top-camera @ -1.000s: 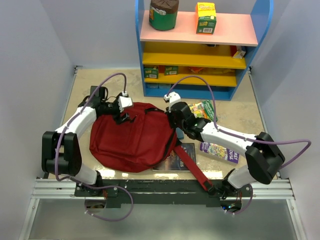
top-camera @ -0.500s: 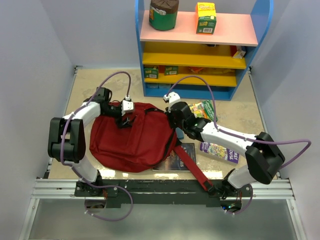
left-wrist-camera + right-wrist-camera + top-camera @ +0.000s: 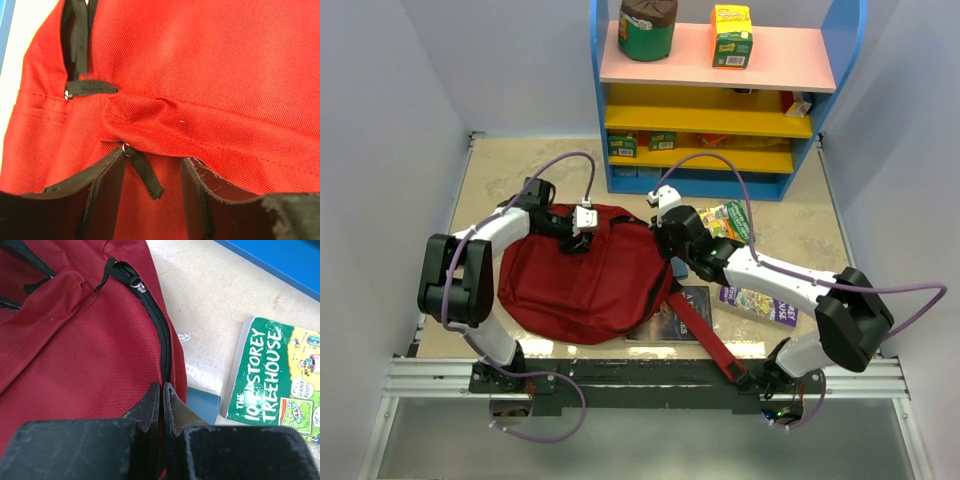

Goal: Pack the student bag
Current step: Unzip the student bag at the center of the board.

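The student bag (image 3: 582,285), dark red, lies flat in the middle-left of the table, one long strap (image 3: 708,340) trailing toward the near edge. My left gripper (image 3: 583,236) sits at the bag's far top edge. In the left wrist view its jaws (image 3: 152,165) stand apart around a short black zipper pull (image 3: 146,176), not pressing on it. My right gripper (image 3: 666,246) is at the bag's right edge. In the right wrist view it (image 3: 162,387) is shut, pinching the bag (image 3: 75,350) at its dark zipper (image 3: 162,340).
A green Treehouse book (image 3: 728,220) lies right of the bag, with a purple book (image 3: 760,302) nearer. A dark book (image 3: 682,315) pokes out under the bag. Something blue (image 3: 202,404) peeks from beneath the bag's edge. The blue shelf unit (image 3: 720,105) stands behind.
My left gripper has come down, and a little right and nearer, to the zipper pull, and its jaws have narrowed. The right arm holds still.
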Robot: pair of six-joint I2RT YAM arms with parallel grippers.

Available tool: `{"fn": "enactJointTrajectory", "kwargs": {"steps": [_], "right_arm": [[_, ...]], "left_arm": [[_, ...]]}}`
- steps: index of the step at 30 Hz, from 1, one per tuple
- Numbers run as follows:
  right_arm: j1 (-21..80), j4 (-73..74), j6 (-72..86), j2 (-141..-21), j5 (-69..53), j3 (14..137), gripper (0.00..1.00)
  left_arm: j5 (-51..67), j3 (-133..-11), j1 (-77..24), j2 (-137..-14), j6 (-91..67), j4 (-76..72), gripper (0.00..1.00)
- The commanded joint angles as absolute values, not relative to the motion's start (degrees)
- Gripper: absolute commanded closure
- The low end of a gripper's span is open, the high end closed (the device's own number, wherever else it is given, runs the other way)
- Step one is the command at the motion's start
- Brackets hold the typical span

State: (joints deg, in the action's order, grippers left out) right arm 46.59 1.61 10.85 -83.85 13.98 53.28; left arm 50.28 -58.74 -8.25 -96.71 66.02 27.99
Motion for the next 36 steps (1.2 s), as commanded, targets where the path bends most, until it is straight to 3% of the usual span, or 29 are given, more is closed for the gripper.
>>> {"fn": "enactJointTrajectory", "kwargs": {"steps": [1,4,7,8,12,13,14,16,17,20,26,30,36], "right_arm": [[47.0,1.2,10.4,-80.2,14.9,51.9,1.0],[47.0,1.1,10.5,-79.5,15.3,51.0,1.0],[46.9,1.0,10.8,-79.5,14.9,50.7,1.0],[47.0,1.0,11.1,-79.5,14.9,50.7,1.0],[47.0,1.9,11.4,-79.5,15.6,51.2,1.0],[47.1,2.3,11.5,-79.4,15.5,51.5,0.99],[47.0,2.5,11.7,-79.5,15.3,52.4,0.79],[46.9,3.5,11.9,-79.1,17.5,53.8,0.58],[47.0,3.8,12.0,-79.0,18.4,55.5,0.43],[46.9,4.2,12.4,-79.4,20.9,60.8,0.29],[47.0,2.5,16.4,-85.9,13.3,71.0,0.31],[48.2,-3.9,22.4,-92.1,6.1,69.6,0.39],[48.4,-10.5,28.0,-99.0,1.4,66.6,0.41]], "left_arm": [[44.0,-56.2,-7.1,-95.5,67.3,25.4,0.49],[42.6,-54.8,-6.7,-94.3,66.9,24.4,0.45],[43.8,-54.2,-6.9,-94.0,66.6,23.4,0.5],[44.2,-54.6,-7.3,-94.7,66.2,23.5,0.55],[45.4,-56.0,-8.6,-96.0,65.4,25.0,1.0],[45.7,-55.9,-8.9,-95.6,65.0,24.7,1.0],[46.8,-55.6,-8.8,-95.3,64.6,24.3,1.0],[47.9,-54.6,-8.9,-93.4,63.5,23.3,1.0],[48.7,-54.2,-8.9,-92.7,63.1,22.9,1.0],[49.5,-52.7,-9.0,-88.7,61.7,22.1,1.0],[49.9,-50.7,-9.0,-83.8,57.1,19.1,1.0],[50.7,-50.7,-9.0,-83.2,55.8,19.4,1.0],[49.1,-49.8,-9.0,-83.4,57.1,19.4,1.0]]}}
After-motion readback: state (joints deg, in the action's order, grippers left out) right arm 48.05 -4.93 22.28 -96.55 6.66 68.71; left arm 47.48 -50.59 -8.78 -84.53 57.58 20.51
